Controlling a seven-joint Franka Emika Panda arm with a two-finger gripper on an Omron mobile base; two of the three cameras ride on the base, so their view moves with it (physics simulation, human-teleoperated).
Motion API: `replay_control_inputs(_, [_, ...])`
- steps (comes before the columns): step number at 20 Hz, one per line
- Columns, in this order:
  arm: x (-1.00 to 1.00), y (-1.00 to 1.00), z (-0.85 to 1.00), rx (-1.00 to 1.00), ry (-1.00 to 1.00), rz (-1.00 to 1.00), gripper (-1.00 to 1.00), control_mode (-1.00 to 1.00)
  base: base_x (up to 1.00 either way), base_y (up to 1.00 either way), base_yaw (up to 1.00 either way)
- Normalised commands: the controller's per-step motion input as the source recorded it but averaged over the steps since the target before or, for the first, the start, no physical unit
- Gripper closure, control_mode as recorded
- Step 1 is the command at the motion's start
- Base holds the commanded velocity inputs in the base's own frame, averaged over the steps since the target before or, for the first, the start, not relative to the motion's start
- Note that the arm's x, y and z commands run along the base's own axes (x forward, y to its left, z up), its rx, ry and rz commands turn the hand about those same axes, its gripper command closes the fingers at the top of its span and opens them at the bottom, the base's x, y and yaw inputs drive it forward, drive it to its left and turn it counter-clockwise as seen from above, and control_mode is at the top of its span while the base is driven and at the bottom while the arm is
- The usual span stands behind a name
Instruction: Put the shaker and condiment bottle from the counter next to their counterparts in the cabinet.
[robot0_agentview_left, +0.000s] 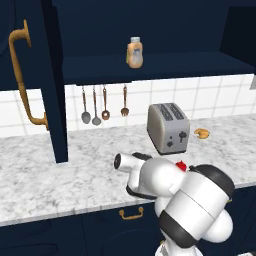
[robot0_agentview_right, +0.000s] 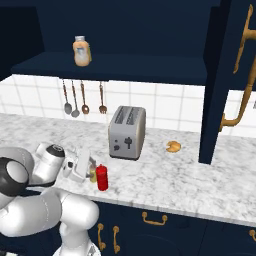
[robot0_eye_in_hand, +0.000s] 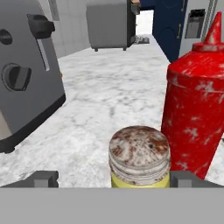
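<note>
The yellow-olive shaker (robot0_eye_in_hand: 139, 157) with its speckled silver cap stands on the marbled counter (robot0_eye_in_hand: 109, 100), between the fingertips of my gripper (robot0_eye_in_hand: 114, 180). The gripper is open, with a gap on the left side and the right finger (robot0_eye_in_hand: 186, 179) close to the shaker. The red condiment bottle (robot0_eye_in_hand: 197, 109) stands just beside the shaker, touching or nearly so. From the right base view, my gripper (robot0_agentview_right: 85, 169) is low at the counter's front edge, against the shaker (robot0_agentview_right: 93, 175) and the red bottle (robot0_agentview_right: 102, 177). A peach-orange bottle (robot0_agentview_left: 134, 52) stands on the open cabinet's shelf (robot0_agentview_left: 165, 67).
A grey toaster (robot0_agentview_right: 127, 132) stands just behind the shaker and bottle. A croissant (robot0_agentview_right: 173, 146) lies to its right. Utensils (robot0_agentview_left: 104, 105) hang under the shelf. The open cabinet doors (robot0_agentview_left: 30, 75) (robot0_agentview_right: 225, 80) with brass handles flank the shelf. Navy drawers (robot0_agentview_right: 155, 225) are below.
</note>
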Motion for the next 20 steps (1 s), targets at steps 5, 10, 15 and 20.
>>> replay_control_inputs(5, [-0.09, 0.00, -0.18, 0.00, 0.00, 0.00, 1.00, -1.00, 0.00, 0.00, 0.00])
replay_control_inputs(10, [-0.10, 0.00, 0.00, 0.00, 0.00, 0.00, 1.00, -1.00, 0.00, 0.00, 0.00])
replay_control_inputs(15, [-0.14, 0.30, 0.20, 0.00, 0.00, 0.01, 1.00, -1.00, 0.00, 0.00, 0.00])
replay_control_inputs(20, [0.00, 0.47, 0.50, 0.00, 0.00, 0.09, 1.00, -1.00, 0.00, 0.00, 0.00])
